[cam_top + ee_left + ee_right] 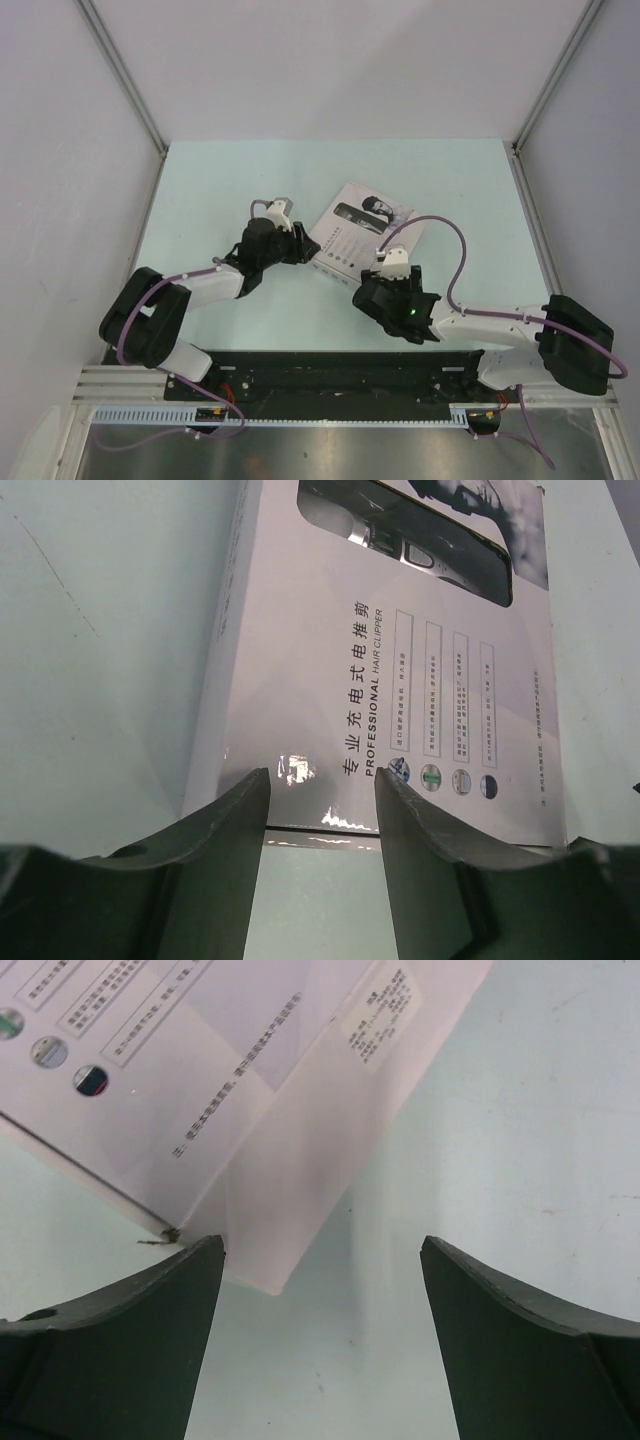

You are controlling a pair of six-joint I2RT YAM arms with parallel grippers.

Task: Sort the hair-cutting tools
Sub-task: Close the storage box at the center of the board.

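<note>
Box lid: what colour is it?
The box lid is white with black print; left wrist view shows it best.

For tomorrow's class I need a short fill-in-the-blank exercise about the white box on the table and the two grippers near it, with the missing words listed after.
1. The English print on the white box reads PROFESSIONAL HAIR ____.
2. The left gripper and the right gripper both have jaws that stand ____.
3. The box rests on the table with its lid ____.
Missing words: CLIPPER; open; closed.
</note>
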